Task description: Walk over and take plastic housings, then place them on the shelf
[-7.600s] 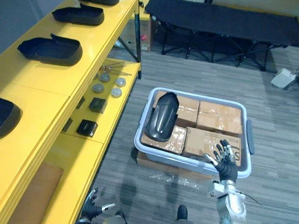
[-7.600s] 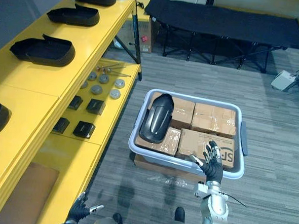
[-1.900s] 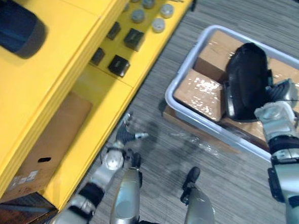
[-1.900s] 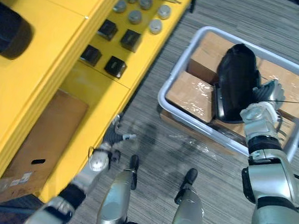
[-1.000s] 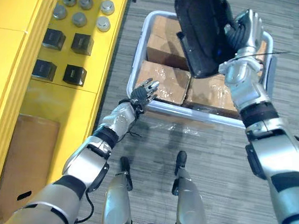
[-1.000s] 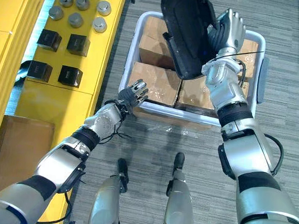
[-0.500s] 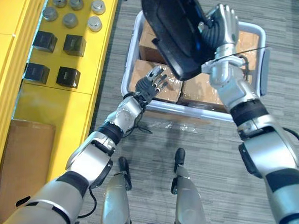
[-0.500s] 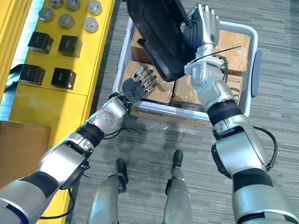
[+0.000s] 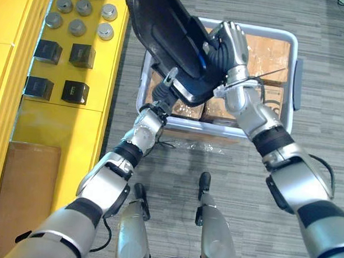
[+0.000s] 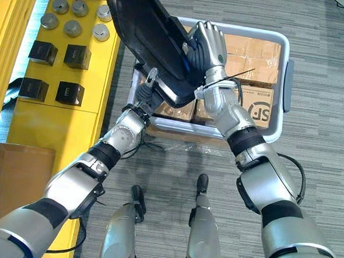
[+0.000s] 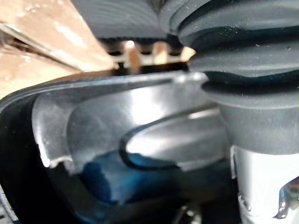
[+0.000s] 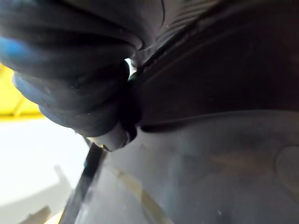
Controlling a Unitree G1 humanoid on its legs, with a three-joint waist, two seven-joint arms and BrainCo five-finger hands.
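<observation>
While right hand (image 9: 228, 47) clasps housing (image 9: 160, 29) | left hand (image 9: 161, 96) beneath, grip unclear

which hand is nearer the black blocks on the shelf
Left. The left hand is at the housing's lower end, toward the blocks; the right hand grips the housing farther off, over the bin.

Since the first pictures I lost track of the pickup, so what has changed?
The right hand has closed on the plastic housing and lifted it out of the bin. The left hand has risen from the robot's side to just under it. The boxes stay in the bin.
</observation>
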